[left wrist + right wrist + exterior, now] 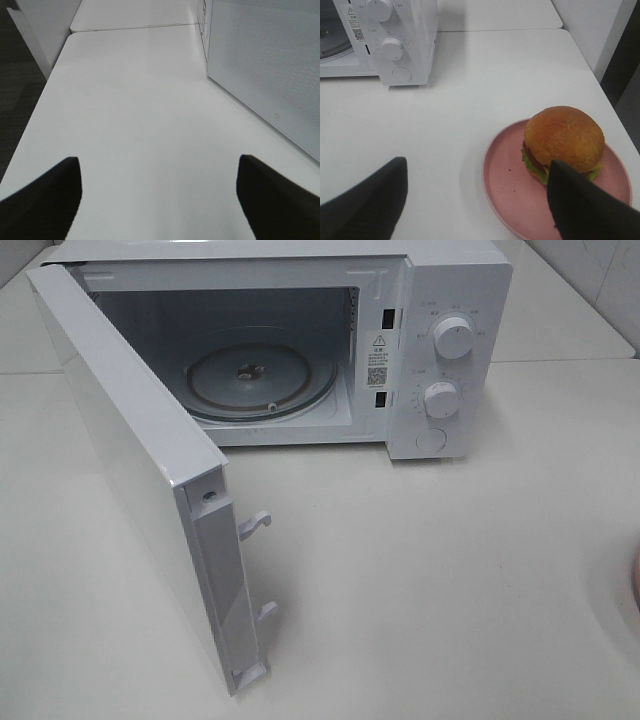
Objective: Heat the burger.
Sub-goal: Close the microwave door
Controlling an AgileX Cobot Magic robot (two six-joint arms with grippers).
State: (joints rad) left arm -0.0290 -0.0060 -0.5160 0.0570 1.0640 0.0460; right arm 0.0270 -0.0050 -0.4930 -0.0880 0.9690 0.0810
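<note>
The burger, with a golden-brown bun, green lettuce and yellow cheese, sits on a pink round plate in the right wrist view. My right gripper is open and empty. One finger hangs in front of the burger's near side and the other stands over bare table. In the exterior high view only a sliver of the plate shows at the right edge, and the burger and both grippers are out of view. My left gripper is open and empty over bare table, beside the microwave door.
The white microwave stands at the back with its door swung wide open to the left. Its glass turntable is bare. The microwave also shows in the right wrist view. The table's left edge borders dark floor.
</note>
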